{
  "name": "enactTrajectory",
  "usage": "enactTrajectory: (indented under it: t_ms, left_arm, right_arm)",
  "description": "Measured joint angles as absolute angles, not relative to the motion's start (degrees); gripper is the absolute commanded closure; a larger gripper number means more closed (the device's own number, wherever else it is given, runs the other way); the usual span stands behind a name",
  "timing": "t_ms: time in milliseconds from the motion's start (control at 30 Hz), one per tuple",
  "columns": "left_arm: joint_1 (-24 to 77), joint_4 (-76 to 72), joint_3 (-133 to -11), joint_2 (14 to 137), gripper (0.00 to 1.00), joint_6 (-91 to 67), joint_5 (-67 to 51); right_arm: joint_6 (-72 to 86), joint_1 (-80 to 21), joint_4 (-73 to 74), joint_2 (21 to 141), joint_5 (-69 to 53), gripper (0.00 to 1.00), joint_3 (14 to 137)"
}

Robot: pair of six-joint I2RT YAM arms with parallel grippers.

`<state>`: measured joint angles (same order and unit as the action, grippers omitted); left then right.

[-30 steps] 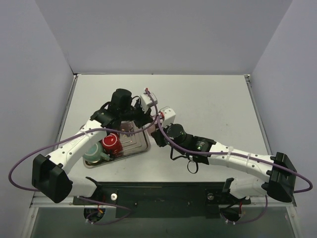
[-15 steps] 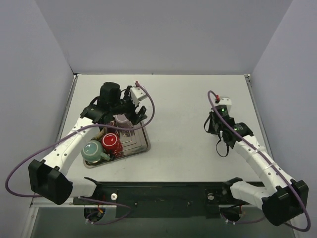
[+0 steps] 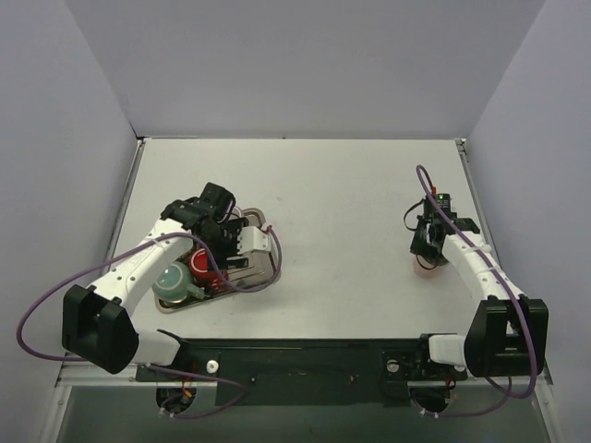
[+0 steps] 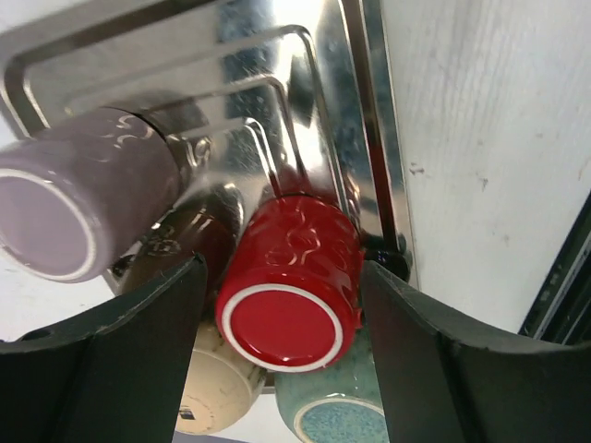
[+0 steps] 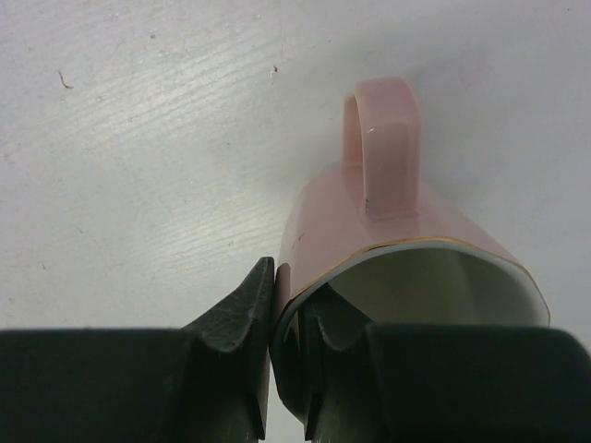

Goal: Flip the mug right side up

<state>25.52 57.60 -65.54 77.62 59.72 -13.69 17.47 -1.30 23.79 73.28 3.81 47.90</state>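
Observation:
A red mug (image 4: 286, 295) stands bottom up on the metal tray (image 4: 369, 138), and also shows from above (image 3: 201, 263). My left gripper (image 4: 282, 268) is open, one finger on each side of that mug without gripping it. At the right of the table my right gripper (image 5: 291, 286) is shut on the rim of a pink mug (image 5: 397, 231), one finger inside and one outside. The pink mug's mouth faces the wrist camera and its handle (image 5: 380, 138) points away. From above, the pink mug (image 3: 425, 267) peeks out under the right gripper (image 3: 427, 247).
The tray (image 3: 265, 273) also holds a purple mug (image 4: 83, 208), a brown one (image 4: 180, 249), a cream one (image 4: 217, 392) and a teal one (image 4: 332, 406), all bottom up and crowded together. Grey walls close in the table on three sides.
The right arm has swung from the tray to the table's right side with the pink mug. The left gripper has opened and shifted toward the near side of the tray, over the red mug.

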Motion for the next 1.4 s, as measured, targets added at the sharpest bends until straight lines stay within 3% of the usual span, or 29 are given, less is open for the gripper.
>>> enactTrajectory:
  t_ms: [167, 233, 300, 400, 500, 700, 1033, 1400]
  left_arm:
    - [25.6, 61.1, -62.8, 77.1, 0.22, 64.6, -12.8]
    - [25.8, 62.4, -62.1, 75.7, 0.22, 67.0, -12.8]
    - [26.1, 63.7, -60.4, 73.5, 0.23, 70.0, -12.2]
    - [26.3, 64.9, -56.3, 69.6, 0.25, 74.7, -10.2]
    - [26.3, 65.1, -52.3, 66.5, 0.34, 78.9, -8.4]
    - [26.9, 63.8, -48.2, 63.9, 0.49, 87.1, -6.6]
    - [27.3, 58.8, -44.4, 64.8, 0.49, 94.9, -0.6]
    - [29.7, 44.8, -42.7, 67.5, 0.48, 93.4, -2.6]
  right_arm:
    - [17.5, 0.1, 22.0, 73.8, 3.0, 0.87, 46.5]
    - [17.5, 0.4, 21.4, 73.8, 3.0, 0.76, 46.3]
    - [17.7, 0.7, 20.5, 73.7, 3.0, 0.54, 45.9]
    - [17.8, 0.7, 20.3, 73.2, 3.0, 0.41, 45.3]
    - [17.9, 0.7, 20.4, 70.9, 2.5, 0.33, 44.6]
    - [17.9, 0.7, 20.5, 64.3, 0.3, 0.31, 44.3]
    - [17.7, -0.8, 20.8, 63.7, -4.1, 0.3, 44.3]
    - [17.4, -1.1, 20.8, 63.7, -7.0, 0.3, 44.3]
